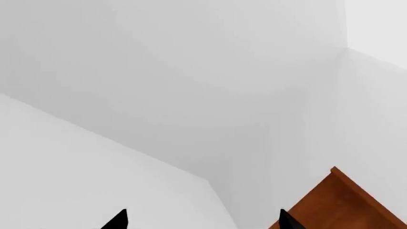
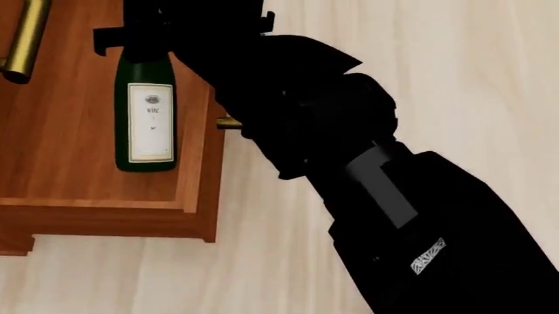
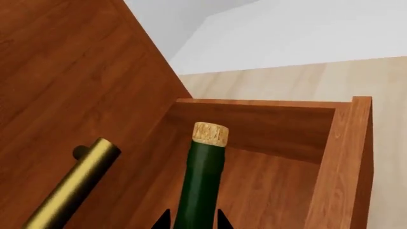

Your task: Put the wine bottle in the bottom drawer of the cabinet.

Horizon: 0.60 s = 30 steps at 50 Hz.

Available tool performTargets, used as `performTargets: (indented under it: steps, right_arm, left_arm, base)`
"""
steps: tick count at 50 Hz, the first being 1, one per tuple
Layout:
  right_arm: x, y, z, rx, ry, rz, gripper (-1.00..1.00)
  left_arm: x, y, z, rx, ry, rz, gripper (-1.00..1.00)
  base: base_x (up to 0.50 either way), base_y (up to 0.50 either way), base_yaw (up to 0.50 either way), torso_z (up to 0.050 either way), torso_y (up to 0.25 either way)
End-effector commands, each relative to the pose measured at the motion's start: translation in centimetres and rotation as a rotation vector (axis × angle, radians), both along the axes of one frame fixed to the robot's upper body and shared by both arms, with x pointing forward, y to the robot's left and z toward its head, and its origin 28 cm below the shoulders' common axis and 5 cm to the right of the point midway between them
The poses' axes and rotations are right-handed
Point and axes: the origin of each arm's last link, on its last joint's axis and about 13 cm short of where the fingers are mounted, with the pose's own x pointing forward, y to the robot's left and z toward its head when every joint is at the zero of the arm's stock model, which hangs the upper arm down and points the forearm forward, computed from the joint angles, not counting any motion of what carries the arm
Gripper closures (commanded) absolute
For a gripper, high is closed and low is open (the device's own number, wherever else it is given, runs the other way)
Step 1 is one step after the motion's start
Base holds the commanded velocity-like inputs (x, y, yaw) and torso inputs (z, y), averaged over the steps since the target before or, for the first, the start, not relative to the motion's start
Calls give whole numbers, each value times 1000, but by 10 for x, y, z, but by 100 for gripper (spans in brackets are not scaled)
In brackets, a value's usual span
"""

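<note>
The dark green wine bottle (image 2: 146,131) with its white label lies inside the open bottom drawer (image 2: 196,163) of the reddish-brown cabinet (image 2: 61,85). My right gripper (image 2: 144,33) is at the bottle's neck end, and its black arm hides the cork in the head view. In the right wrist view the bottle's neck (image 3: 203,176) with its tan cork runs between the fingertips of the right gripper (image 3: 192,217), which stand close on both sides. The drawer's wall (image 3: 346,157) lies beyond. My left gripper (image 1: 203,220) is open and empty, facing white walls.
A brass bar handle (image 2: 22,39) of an upper drawer front sits above the open drawer and also shows in the right wrist view (image 3: 76,186). The bottom drawer's handle (image 2: 227,122) peeks out beside my arm. A cabinet corner (image 1: 346,205) shows near the left gripper. The floor (image 2: 436,65) is pale wood.
</note>
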Motion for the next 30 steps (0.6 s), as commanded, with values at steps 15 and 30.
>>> performTargets:
  steps: [15, 30]
  right_arm:
    - [-6, -42, -101, -387, 572, -381, 100]
    - [-1, -46, -83, -403, 521, -450, -100]
  left_arm:
    - [0, 0, 0, -3, -1, -5, -100]
    - [0, -1, 2, -1, 10, 0, -100]
  base:
    - [0, 1, 1, 0, -10]
    - [0, -1, 0, 0, -12]
